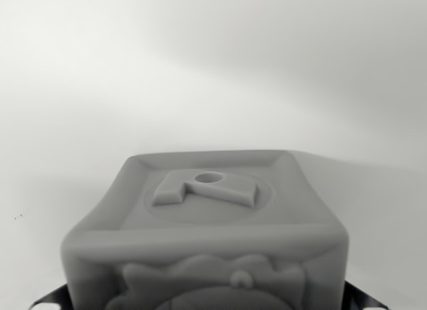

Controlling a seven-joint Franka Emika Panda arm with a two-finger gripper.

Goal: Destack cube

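A grey cube (207,223) fills the lower middle of the wrist view, very close to the camera. Its top face carries a raised letter shape with a small round hole, and its near face shows an embossed figure cut off by the frame's bottom edge. My gripper (207,305) flanks it. Only dark finger parts show, at the bottom left corner (52,301) and the bottom right corner (363,301), pressed against the cube's sides. No second cube is visible; whatever is under the held cube is hidden.
A plain pale surface (200,77) stretches behind the cube, with a soft shadow falling to the wrist view's right.
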